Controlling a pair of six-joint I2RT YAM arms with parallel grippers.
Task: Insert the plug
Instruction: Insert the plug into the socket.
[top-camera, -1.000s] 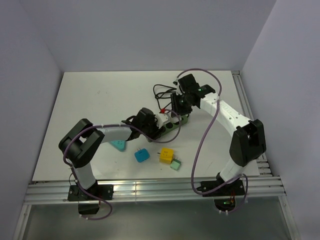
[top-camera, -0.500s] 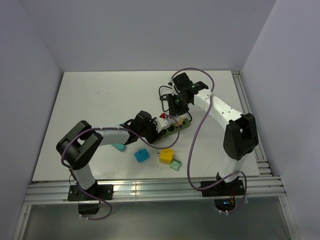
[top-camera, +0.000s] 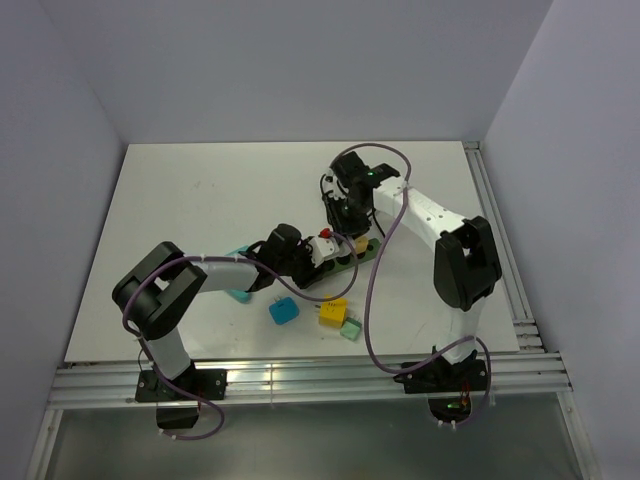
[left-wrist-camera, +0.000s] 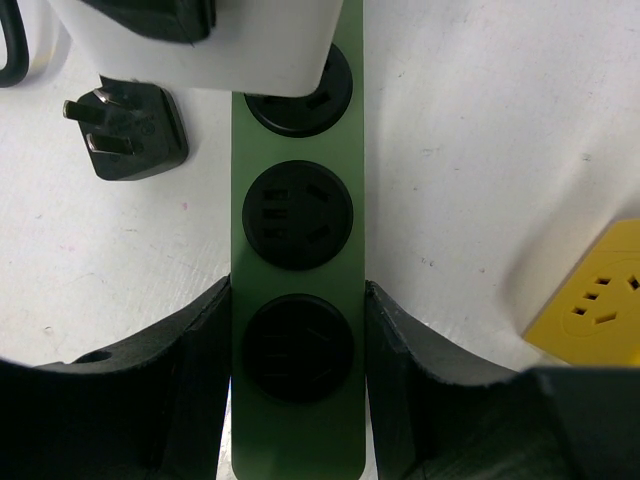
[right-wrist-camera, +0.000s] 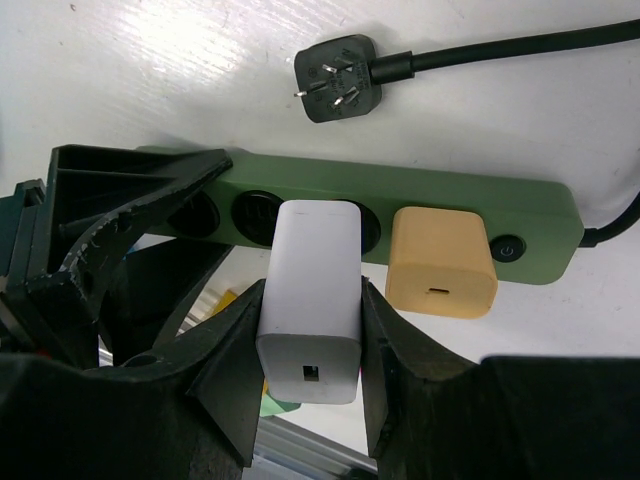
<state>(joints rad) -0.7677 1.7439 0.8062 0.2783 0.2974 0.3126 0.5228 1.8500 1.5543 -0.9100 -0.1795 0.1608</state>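
Observation:
A green power strip (left-wrist-camera: 298, 142) lies on the white table, and my left gripper (left-wrist-camera: 298, 305) is shut on its near end, one finger on each long side. In the right wrist view my right gripper (right-wrist-camera: 312, 300) is shut on a white plug (right-wrist-camera: 310, 270). The plug's far end hovers above the strip (right-wrist-camera: 450, 190), and its prongs are hidden. An orange charger (right-wrist-camera: 441, 262) sits in the socket beside the strip's switch. From above, the right gripper (top-camera: 345, 222) stands over the strip (top-camera: 345, 263), close to the left gripper (top-camera: 298, 262).
The strip's own black plug (right-wrist-camera: 337, 80) lies loose on the table with its cable (top-camera: 328, 185) looping behind. In front of the strip lie a blue block (top-camera: 284, 312), a yellow socket block (top-camera: 333, 312), a light green block (top-camera: 350, 329) and a teal block (top-camera: 238, 292).
My right arm has swung left and down from behind the strip until its gripper stands over the strip's middle. The left gripper has kept its hold on the strip.

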